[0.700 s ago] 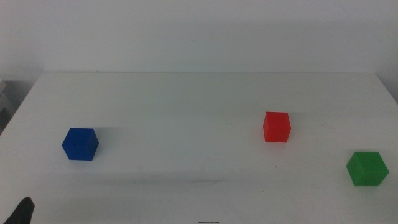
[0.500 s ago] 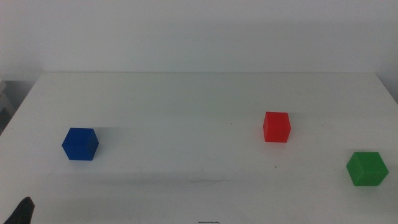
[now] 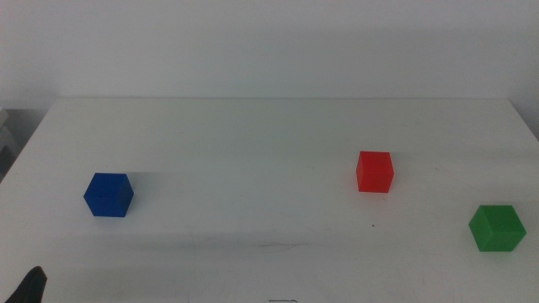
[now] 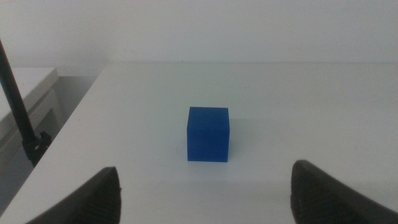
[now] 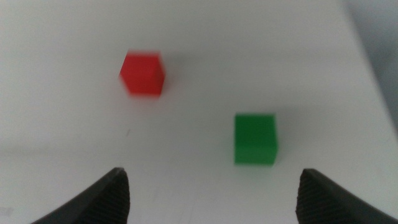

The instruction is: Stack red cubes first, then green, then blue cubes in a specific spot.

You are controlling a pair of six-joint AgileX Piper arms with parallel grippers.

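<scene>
The red cube (image 3: 375,172) sits right of centre on the white table (image 3: 253,143). The green cube (image 3: 497,227) sits near the right edge, nearer the front. The blue cube (image 3: 109,194) sits at the left. My left gripper (image 4: 205,199) is open and empty, short of the blue cube (image 4: 208,134); only a dark tip of it (image 3: 30,286) shows at the bottom left of the middle view. My right gripper (image 5: 211,196) is open and empty, above the table short of the green cube (image 5: 255,139), with the red cube (image 5: 143,73) farther off. It is out of the middle view.
A thin black rod (image 4: 17,109) and a grey ledge stand beyond the table's left edge. A pale wall rises behind the table.
</scene>
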